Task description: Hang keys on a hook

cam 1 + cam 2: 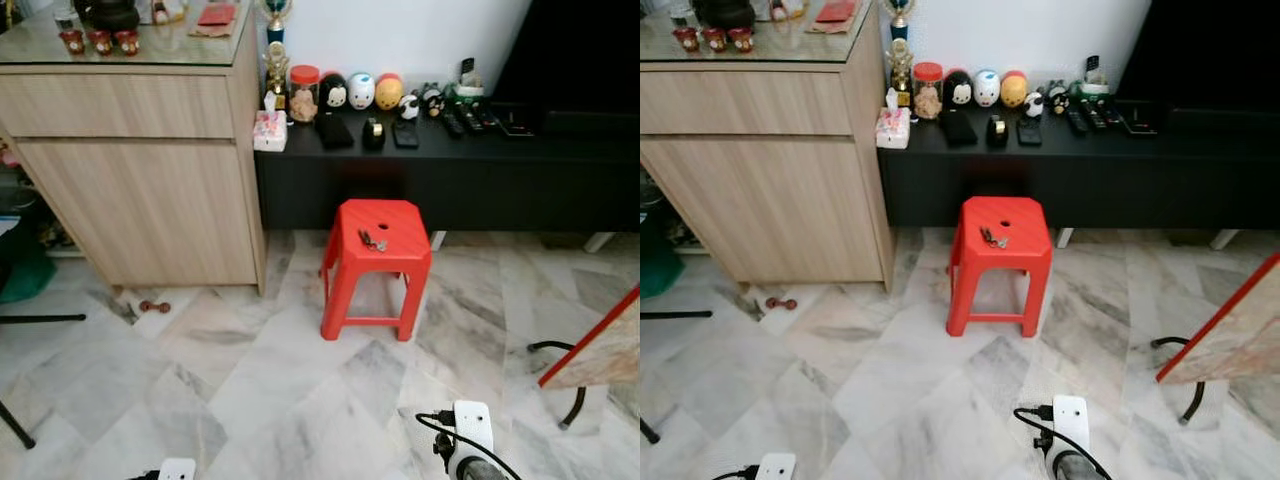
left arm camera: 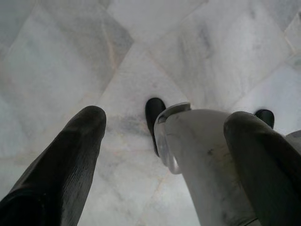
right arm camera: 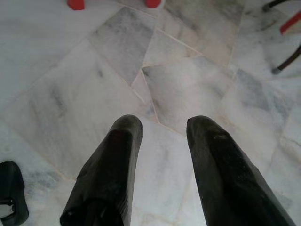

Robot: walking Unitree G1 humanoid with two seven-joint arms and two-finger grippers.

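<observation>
Floor (image 1: 250, 390): pale grey-veined marble tiles, laid diagonally.
Stool (image 1: 378, 262): red plastic, standing on the tiles just in front of the black bench.
Keys (image 1: 372, 240): small metal bunch lying on the stool's seat, just below its centre hole.
Black bench (image 1: 450, 170): low and long, set against the white wall; carrying a red-lidded jar (image 1: 303, 92), round cartoon figures (image 1: 361, 91), remotes and a tissue box (image 1: 269, 131).
Wooden cabinet (image 1: 140, 170): light wood, glass top, left of the bench, touching its end.
Left gripper (image 2: 164, 136): hanging low over the tiles, fingers spread apart, holding nothing.
Right gripper (image 3: 162, 141): hanging low over the tiles, fingers parted, empty; red stool feet at the far edge of its view.
</observation>
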